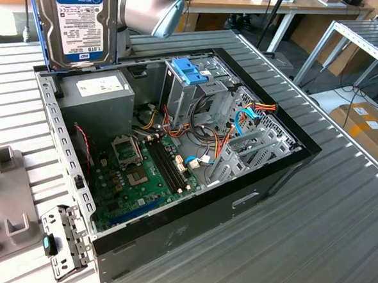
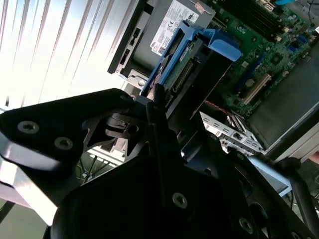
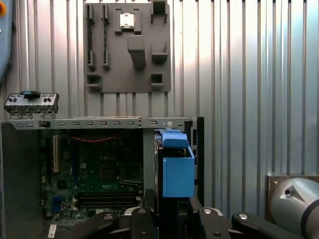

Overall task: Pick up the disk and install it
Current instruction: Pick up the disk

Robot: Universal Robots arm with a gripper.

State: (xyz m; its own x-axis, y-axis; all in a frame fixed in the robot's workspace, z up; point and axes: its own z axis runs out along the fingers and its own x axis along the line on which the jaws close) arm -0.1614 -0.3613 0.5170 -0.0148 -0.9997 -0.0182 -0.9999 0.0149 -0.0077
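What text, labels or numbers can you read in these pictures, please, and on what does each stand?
None can be quoted with confidence.
The disk: blue-and-white label, print too small to read reliably.
Power-supply box: white sticker, print too small.
Cardboard box: pale label, blurred.
No other text is legible.

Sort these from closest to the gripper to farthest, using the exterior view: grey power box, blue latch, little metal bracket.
The gripper holds the disk up at the exterior view's upper left.
1. Grey power box: just below the disk.
2. Blue latch: farther toward the exterior view's right.
3. Little metal bracket: by the near corner of the case.
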